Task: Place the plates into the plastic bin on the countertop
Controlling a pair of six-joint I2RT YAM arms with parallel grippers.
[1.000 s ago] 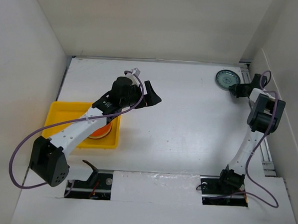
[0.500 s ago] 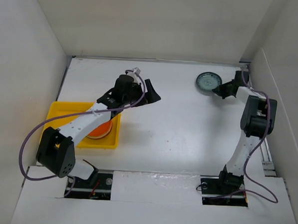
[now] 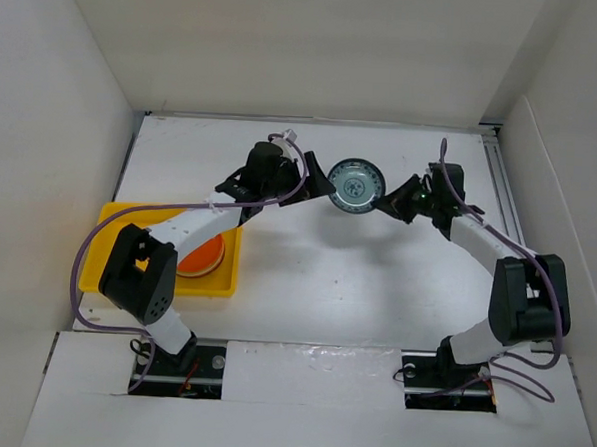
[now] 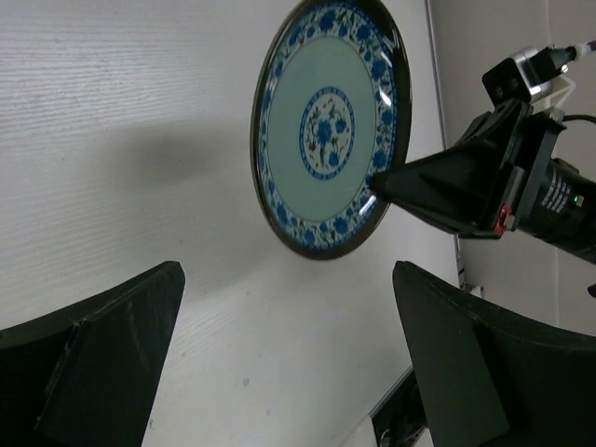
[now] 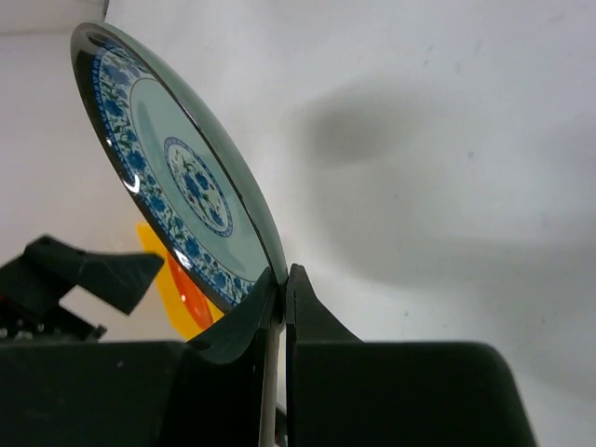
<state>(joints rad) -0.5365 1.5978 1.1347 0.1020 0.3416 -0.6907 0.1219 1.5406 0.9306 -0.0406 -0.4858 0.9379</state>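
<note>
My right gripper (image 3: 392, 202) is shut on the rim of the grey-teal patterned plate (image 3: 354, 184) and holds it above the white countertop (image 3: 376, 278) at mid-back. The plate shows tilted in the right wrist view (image 5: 172, 177), pinched between the fingers (image 5: 265, 307). In the left wrist view the plate (image 4: 326, 126) hangs ahead of my left gripper (image 4: 289, 363), which is open and empty. In the top view the left gripper (image 3: 316, 184) is just left of the plate. The yellow plastic bin (image 3: 113, 229) lies at the left, with an orange plate (image 3: 205, 257) in it, partly under the left arm.
White walls enclose the countertop on three sides. A metal rail (image 3: 510, 195) runs along the right edge. The arm bases (image 3: 441, 376) sit at the near edge.
The right arm has carried the patterned plate from the back right corner leftward to the middle. The left gripper has shifted a little right and back, toward the plate.
</note>
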